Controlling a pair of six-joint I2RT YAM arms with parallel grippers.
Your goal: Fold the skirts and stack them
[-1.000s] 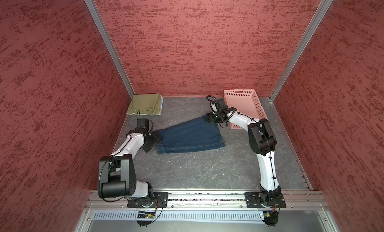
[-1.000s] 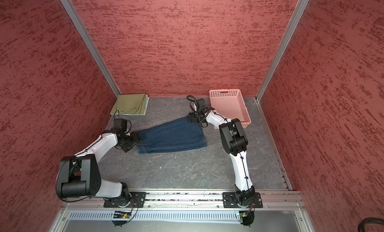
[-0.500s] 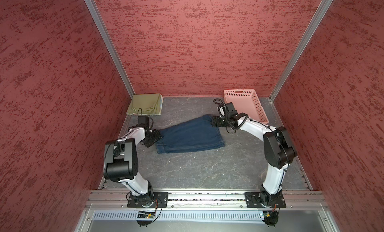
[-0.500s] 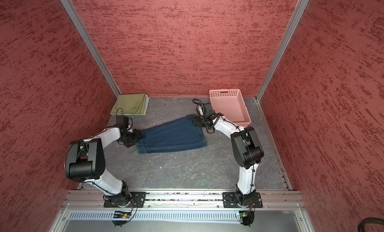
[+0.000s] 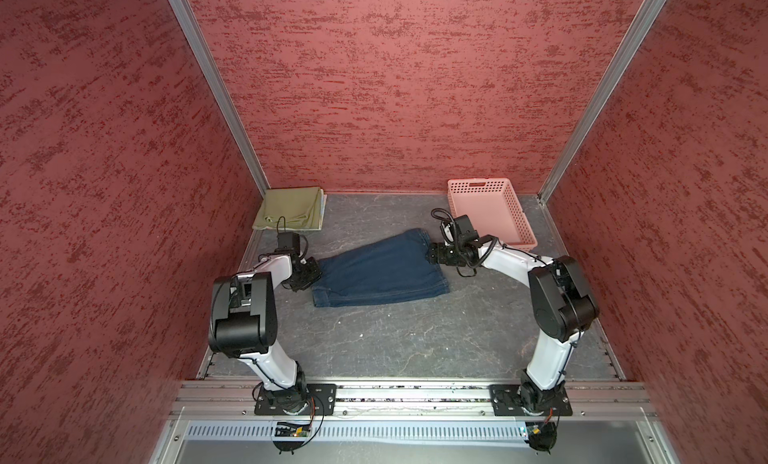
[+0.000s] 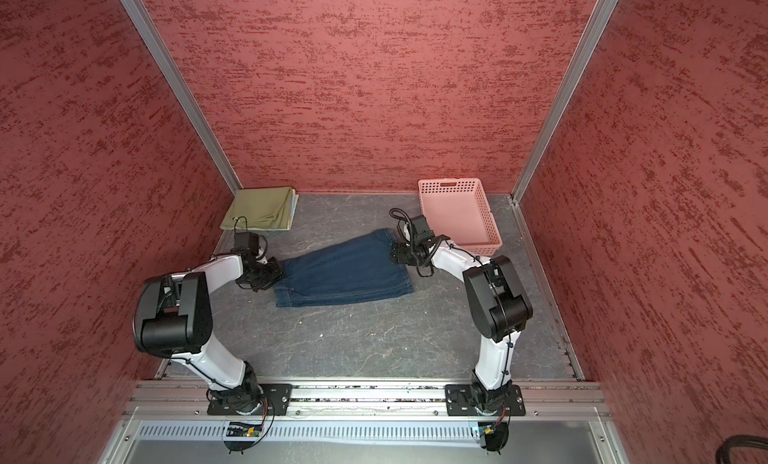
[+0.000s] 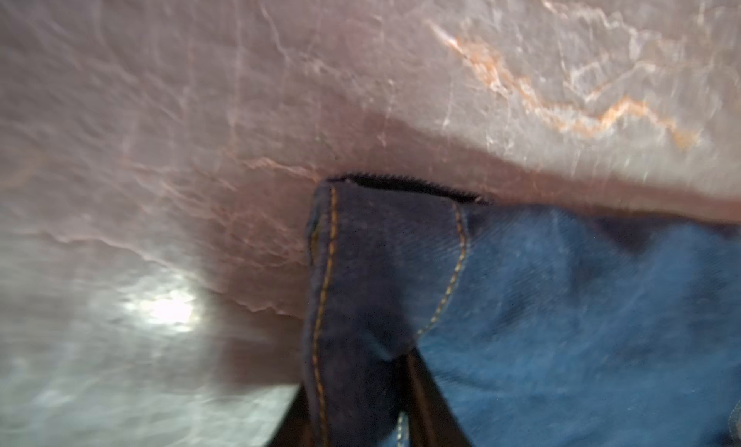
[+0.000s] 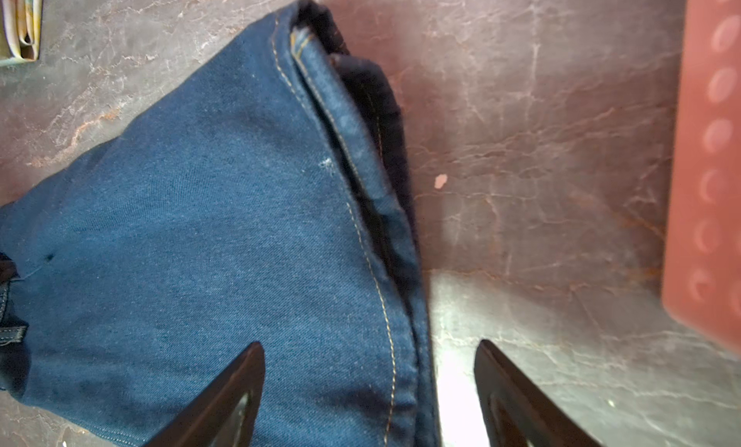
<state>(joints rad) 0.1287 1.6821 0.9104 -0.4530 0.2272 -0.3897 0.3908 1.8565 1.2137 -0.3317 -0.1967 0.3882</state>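
Observation:
A dark blue denim skirt [image 5: 380, 270] [image 6: 345, 272] lies spread flat in the middle of the table. My left gripper [image 5: 313, 270] [image 6: 276, 274] sits at its left end. In the left wrist view the left gripper [image 7: 357, 405] is shut on a stitched denim corner [image 7: 381, 272]. My right gripper [image 5: 432, 254] [image 6: 395, 254] is at the skirt's right end. In the right wrist view the right gripper [image 8: 369, 369] is open, its jaws astride the hemmed edge [image 8: 385, 304]. An olive-green skirt [image 5: 291, 208] [image 6: 259, 208] lies folded at the back left, with a pale cloth edge [image 8: 24, 24] under it.
A pink perforated basket [image 5: 478, 182] [image 6: 451, 183] [image 8: 709, 184] stands at the back right, just behind the right arm. Red walls close in the table on three sides. The grey table [image 5: 395, 337] shows bare in front of the denim.
The left gripper has closed on the denim's left corner and its arm has drawn in and lowered. The right gripper has slid a little forward along the skirt's right edge, still open.

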